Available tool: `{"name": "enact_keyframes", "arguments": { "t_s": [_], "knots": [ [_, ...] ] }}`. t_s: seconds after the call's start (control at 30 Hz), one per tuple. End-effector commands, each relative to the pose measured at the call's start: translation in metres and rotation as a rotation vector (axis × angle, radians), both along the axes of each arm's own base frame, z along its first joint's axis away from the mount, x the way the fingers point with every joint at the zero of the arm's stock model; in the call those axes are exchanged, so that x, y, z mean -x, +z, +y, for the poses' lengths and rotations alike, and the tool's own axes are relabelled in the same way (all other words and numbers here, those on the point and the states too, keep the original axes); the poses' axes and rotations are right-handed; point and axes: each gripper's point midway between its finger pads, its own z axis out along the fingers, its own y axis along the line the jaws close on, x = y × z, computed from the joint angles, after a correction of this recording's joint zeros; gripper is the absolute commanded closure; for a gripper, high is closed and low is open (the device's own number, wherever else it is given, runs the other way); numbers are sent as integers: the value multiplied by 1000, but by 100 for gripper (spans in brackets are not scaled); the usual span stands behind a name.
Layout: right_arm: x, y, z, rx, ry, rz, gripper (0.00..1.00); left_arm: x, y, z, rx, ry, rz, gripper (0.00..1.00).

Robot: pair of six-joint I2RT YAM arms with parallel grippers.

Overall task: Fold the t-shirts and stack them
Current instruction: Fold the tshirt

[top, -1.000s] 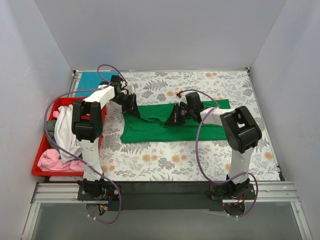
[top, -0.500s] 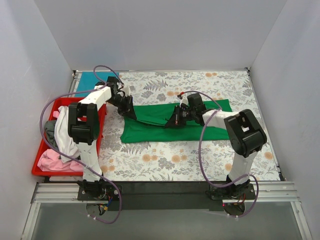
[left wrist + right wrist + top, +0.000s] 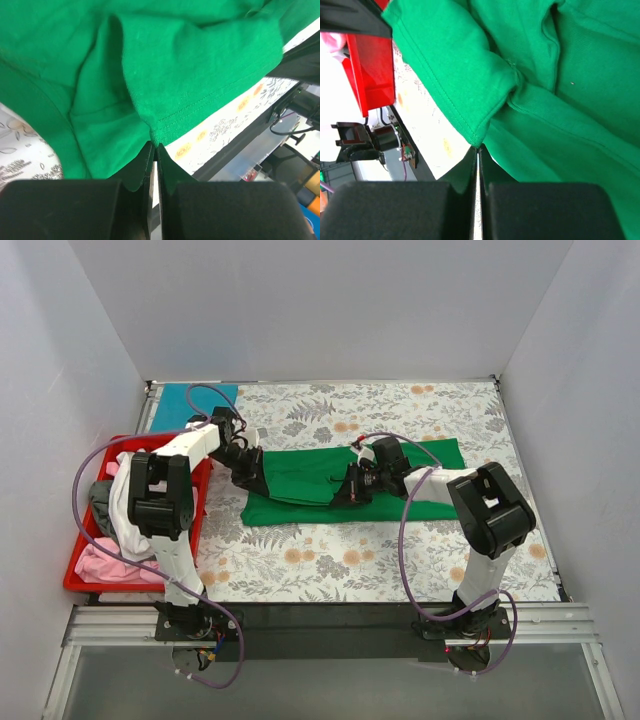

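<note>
A bright green t-shirt (image 3: pixel 310 480) lies across the middle of the floral table cloth, its far edge lifted and carried toward the near edge. My left gripper (image 3: pixel 250 472) is shut on a hemmed corner of the green t-shirt (image 3: pixel 150 75) at its left end. My right gripper (image 3: pixel 350 490) is shut on another hemmed corner of the green t-shirt (image 3: pixel 530 75) near the middle. A teal-blue t-shirt (image 3: pixel 190 398) lies flat at the far left. White (image 3: pixel 128 495), pink (image 3: pixel 105 560) and dark grey (image 3: pixel 100 502) shirts sit in the red tray.
The red tray (image 3: pixel 85 540) stands at the left edge of the table. White walls close in the table on three sides. The floral table cloth (image 3: pixel 350 560) shows bare in front of the green shirt and at the far side.
Both grippers have moved toward the near edge of the table, pulling the green shirt's far edge over its lower part. The fold now lies further forward.
</note>
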Motion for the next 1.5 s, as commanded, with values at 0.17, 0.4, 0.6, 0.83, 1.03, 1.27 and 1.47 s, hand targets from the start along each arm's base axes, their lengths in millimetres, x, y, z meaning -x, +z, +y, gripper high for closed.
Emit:
{"name": "enact_keyframes", "arguments": {
  "t_s": [0.17, 0.4, 0.6, 0.83, 1.03, 1.27, 1.47],
  "knots": [
    [1, -2, 0, 17, 52, -17, 85, 10, 4, 8, -18, -16, -28, 87],
    [-17, 41, -23, 56, 145, -227, 52, -20, 63, -12, 105, -58, -251, 71],
    [-31, 47, -94, 152, 158, -263, 64, -32, 83, -77, 177, -173, -363, 71],
    [-28, 27, -203, 354, 102, -219, 81, -33, 69, -168, 226, -301, -377, 77],
    [-69, 21, -256, 446, 37, -253, 81, -19, 25, -210, 211, -354, -271, 78],
    [-125, 15, -279, 528, 12, -297, 79, -24, -9, -216, 152, -333, -236, 79],
    [-143, -12, -297, 601, 4, -269, 77, -39, -25, -219, 114, -313, -237, 79]
  ]
}}
